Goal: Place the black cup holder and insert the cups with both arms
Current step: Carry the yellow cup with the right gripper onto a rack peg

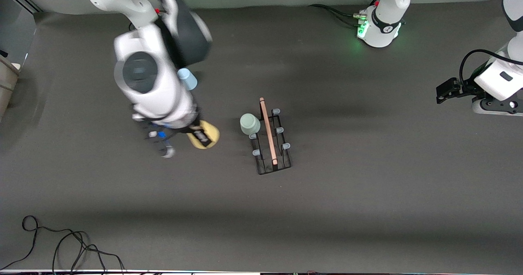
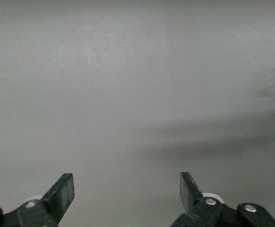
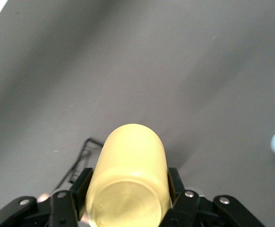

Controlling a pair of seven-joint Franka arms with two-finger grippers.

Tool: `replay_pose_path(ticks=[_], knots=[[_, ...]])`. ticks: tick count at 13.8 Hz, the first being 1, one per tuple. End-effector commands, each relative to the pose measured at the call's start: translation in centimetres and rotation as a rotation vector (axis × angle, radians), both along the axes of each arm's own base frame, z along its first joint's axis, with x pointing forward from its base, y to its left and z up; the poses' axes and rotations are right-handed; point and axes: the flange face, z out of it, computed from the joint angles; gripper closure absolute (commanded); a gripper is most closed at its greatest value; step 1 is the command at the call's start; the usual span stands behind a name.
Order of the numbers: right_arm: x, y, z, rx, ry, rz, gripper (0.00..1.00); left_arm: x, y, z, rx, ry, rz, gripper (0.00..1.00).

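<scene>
Two white robot arms work at a dark grey table. The right gripper, above the table toward its own arm's end, grips the yellow cup between closed fingers. The light blue cup stands on the table beside that arm. The black cup holder stands upright mid-table, with the mint green cup on one of its pegs. The left gripper waits over its own end of the table, fingers spread wide and empty.

Yellow cup, mint cup, light-blue cup (all plain)
</scene>
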Motion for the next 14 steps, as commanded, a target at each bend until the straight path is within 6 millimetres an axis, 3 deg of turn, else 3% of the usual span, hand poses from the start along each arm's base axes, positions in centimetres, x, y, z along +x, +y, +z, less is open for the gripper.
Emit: replay_pose_path(ticks=[1, 3, 6, 8, 14], knots=[[0.2, 5.3, -1.6, 0.039, -0.079, -0.093, 0.84, -0.2, 0.2, 0.2, 0.01, -0.009, -0.013, 0.0], [-0.4, 8.4, -3.8, 0.084, -0.098, -0.116, 0.87, -0.2, 0.2, 0.1, 0.01, -0.008, -0.013, 0.0], [-0.9, 10.1, -6.8, 0.091, -0.087, -0.115, 0.88, -0.1, 0.0, 0.1, 0.008, -0.017, -0.018, 0.0], [-0.8, 10.2, -8.8, 0.07, -0.067, -0.108, 0.88, 0.0, -0.3, 0.2, 0.008, -0.02, -0.022, 0.0], [-0.1, 9.5, -11.7, 0.058, -0.08, -0.111, 0.88, 0.0, -0.3, 0.1, 0.008, -0.017, -0.022, 0.0]])
